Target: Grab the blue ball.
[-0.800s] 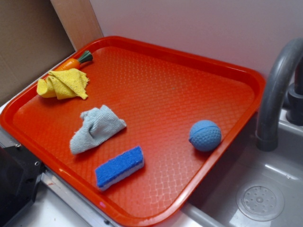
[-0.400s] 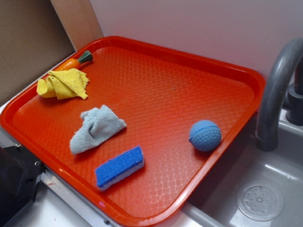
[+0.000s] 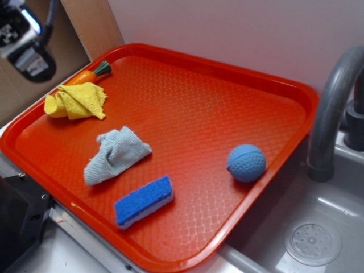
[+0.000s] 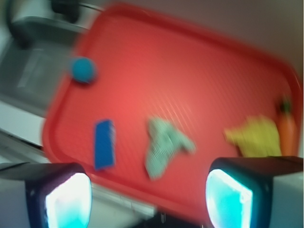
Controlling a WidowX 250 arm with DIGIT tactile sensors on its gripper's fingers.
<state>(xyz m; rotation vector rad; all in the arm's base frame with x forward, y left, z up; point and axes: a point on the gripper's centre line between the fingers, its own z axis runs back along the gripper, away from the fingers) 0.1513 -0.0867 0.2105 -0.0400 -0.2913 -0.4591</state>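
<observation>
The blue ball [image 3: 246,162] rests on the red tray [image 3: 216,74] near its right rim, dimpled, with a thin seam. In the blurred wrist view the blue ball [image 4: 83,70] shows at the upper left, far from the jaws. Part of the arm [image 3: 25,42] is visible at the top left corner of the exterior view, high above the tray's left end. My gripper [image 4: 149,199] is open, its two pads wide apart with nothing between them, hovering over the tray's near edge.
On the tray lie a blue-and-white sponge [image 3: 144,201], a pale blue-grey cloth [image 3: 115,154], a yellow cloth [image 3: 76,101] and a toy carrot [image 3: 91,73]. A grey faucet [image 3: 333,108] and a sink with a drain [image 3: 312,243] stand right of the tray.
The arm has come into the exterior view at the top left corner; it was absent in both earlier frames. The ball and the other objects have not moved.
</observation>
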